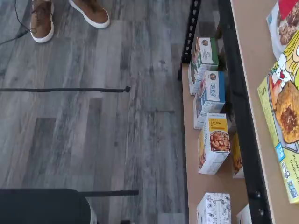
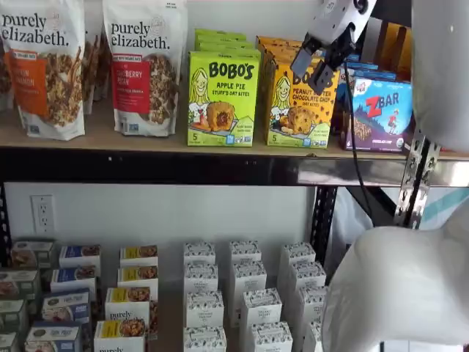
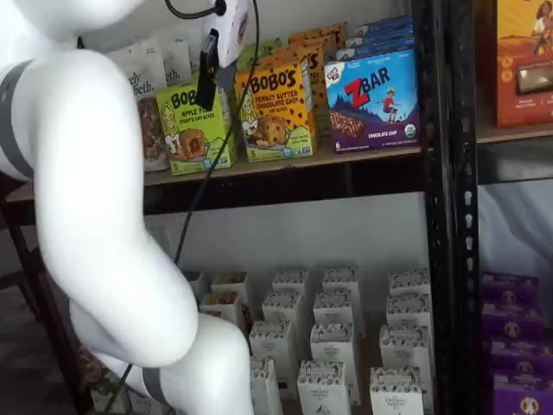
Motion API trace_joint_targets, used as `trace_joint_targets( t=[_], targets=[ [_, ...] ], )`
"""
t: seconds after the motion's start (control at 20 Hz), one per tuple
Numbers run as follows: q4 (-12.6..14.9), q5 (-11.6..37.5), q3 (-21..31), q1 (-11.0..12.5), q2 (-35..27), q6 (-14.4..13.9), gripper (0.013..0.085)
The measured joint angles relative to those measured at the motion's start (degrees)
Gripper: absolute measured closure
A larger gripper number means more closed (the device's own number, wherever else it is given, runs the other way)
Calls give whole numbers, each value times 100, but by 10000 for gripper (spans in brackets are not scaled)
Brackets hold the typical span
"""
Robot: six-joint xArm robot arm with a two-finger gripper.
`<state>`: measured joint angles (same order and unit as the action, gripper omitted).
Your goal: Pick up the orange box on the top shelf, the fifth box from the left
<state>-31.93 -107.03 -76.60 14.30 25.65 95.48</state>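
Two granola bags [image 2: 145,66] are stood at the left of the upper board, with a lime-green box [image 2: 223,97] beside them and a blue ZBar box [image 2: 377,112] further right. On the lower board, rows of small white boxes [image 2: 244,301] are lined up (more colourful cartons [image 2: 67,301] to their left). Purple boxes [image 3: 513,341] are seen in the next bay. Brown shoes [image 1: 65,15] are shown on grey flooring [image 1: 93,130].

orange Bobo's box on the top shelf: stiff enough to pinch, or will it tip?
The orange box is flat-faced cardboard, so probably stiff enough to pinch. It stands upright and looks thin front to back, with more boxes behind, so a push should slide it little. Green box sits close beside, likely tight for the gripper.
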Motion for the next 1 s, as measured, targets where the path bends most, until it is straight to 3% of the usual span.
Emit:
trace_joint_targets(
  t=[0.15, 0.55, 1.0],
  targets=[
    [68, 740, 458, -182, 402, -94, 130],
    [46, 1053, 662, -336, 542, -207, 130],
    [-430, 1946, 1023, -95, 742, -19, 130]
  ],
)
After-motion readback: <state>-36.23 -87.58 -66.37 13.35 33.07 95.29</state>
